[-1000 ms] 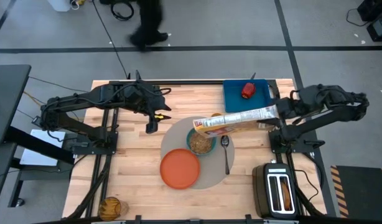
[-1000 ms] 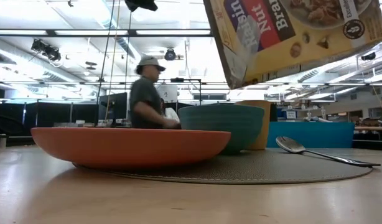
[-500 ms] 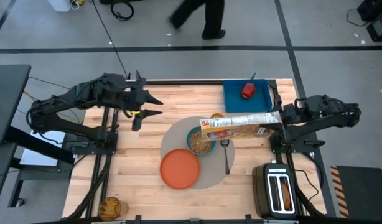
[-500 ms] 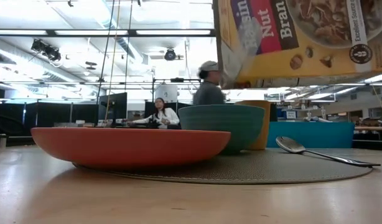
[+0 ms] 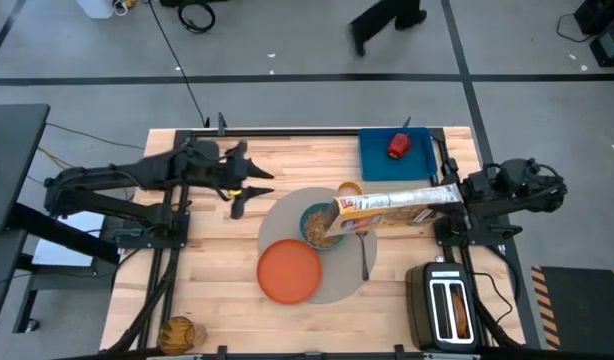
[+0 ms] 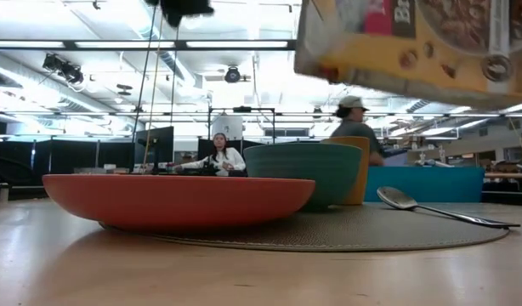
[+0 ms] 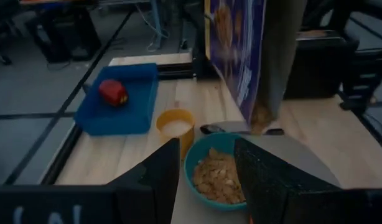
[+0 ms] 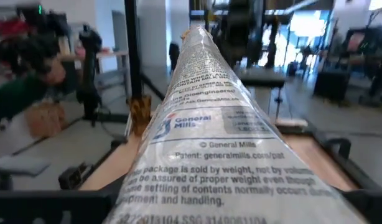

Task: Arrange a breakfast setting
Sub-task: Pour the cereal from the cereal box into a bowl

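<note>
A yellow cereal box [image 5: 392, 204] lies nearly level in the air, its open end [image 7: 260, 116] above the teal bowl [image 5: 321, 227], which holds cereal. My right gripper [image 5: 455, 196] is shut on the box. The bowl, an orange plate [image 5: 288, 271] and a metal spoon [image 5: 364, 250] lie on the round grey mat [image 5: 283, 216]. A small orange cup [image 5: 348, 188] stands behind the bowl. A red bell pepper [image 5: 398, 146] lies on the blue board [image 5: 419, 158]. My left gripper [image 5: 255, 186] is open and empty, left of the mat. An amber glass sits at the near left edge. My right gripper holds the cereal box by its closed end [image 5: 439, 196], the end toward the table's right. The fingers come level from the table's right, along the box. The box is lifted clear and lies nearly level. The box hides the fingers in the right wrist view.
A black two-slot toaster [image 5: 448, 307] stands at the near right corner. A person [image 6: 356, 127] walks in the room beyond the table, and another [image 6: 217, 157] sits there. Bare wood lies left of the mat.
My right gripper has drawn back toward the table's right edge with the cereal box. The box, its narrow side still facing up, has tipped toward level. My left gripper has turned to point toward the bowl.
</note>
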`<control>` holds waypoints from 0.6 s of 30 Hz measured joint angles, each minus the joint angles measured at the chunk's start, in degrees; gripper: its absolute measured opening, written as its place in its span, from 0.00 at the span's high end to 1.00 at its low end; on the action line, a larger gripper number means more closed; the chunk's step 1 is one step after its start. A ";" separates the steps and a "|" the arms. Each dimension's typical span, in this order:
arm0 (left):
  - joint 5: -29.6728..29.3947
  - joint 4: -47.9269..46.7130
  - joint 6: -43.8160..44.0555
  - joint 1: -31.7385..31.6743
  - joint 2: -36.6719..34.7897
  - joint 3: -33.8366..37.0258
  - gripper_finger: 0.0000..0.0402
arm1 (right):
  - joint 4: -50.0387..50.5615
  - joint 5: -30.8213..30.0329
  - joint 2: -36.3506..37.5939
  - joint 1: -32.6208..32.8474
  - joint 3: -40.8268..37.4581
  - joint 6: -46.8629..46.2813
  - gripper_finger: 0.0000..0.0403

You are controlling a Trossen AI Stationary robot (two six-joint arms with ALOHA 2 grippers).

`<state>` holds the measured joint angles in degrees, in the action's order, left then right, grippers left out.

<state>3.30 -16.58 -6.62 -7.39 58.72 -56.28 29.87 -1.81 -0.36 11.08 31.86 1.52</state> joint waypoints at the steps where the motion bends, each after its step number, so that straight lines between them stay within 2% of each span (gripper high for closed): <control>1: 0.05 3.88 -0.05 -0.12 -0.01 2.60 0.60 | -1.00 0.02 0.19 -0.01 -0.05 0.41 0.58; 4: -0.02 14.07 -0.55 -0.28 0.02 8.91 0.60 | -6.90 0.38 0.18 -0.01 -0.04 2.04 0.58; 11: 1.84 32.88 -1.96 -0.52 0.13 17.60 0.60 | -16.33 2.37 0.09 0.01 -0.18 5.25 0.58; 15: 3.46 46.08 -1.59 -0.49 0.34 22.61 0.60 | -31.23 4.02 -0.26 0.01 -4.02 8.78 0.58; 18: 3.49 53.63 -1.38 -0.52 2.13 25.51 0.59 | -43.90 3.01 -1.42 0.03 -9.05 11.72 0.58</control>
<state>6.79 37.05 -8.00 -7.90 60.85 -30.77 -14.03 1.19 -1.78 11.11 22.81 13.25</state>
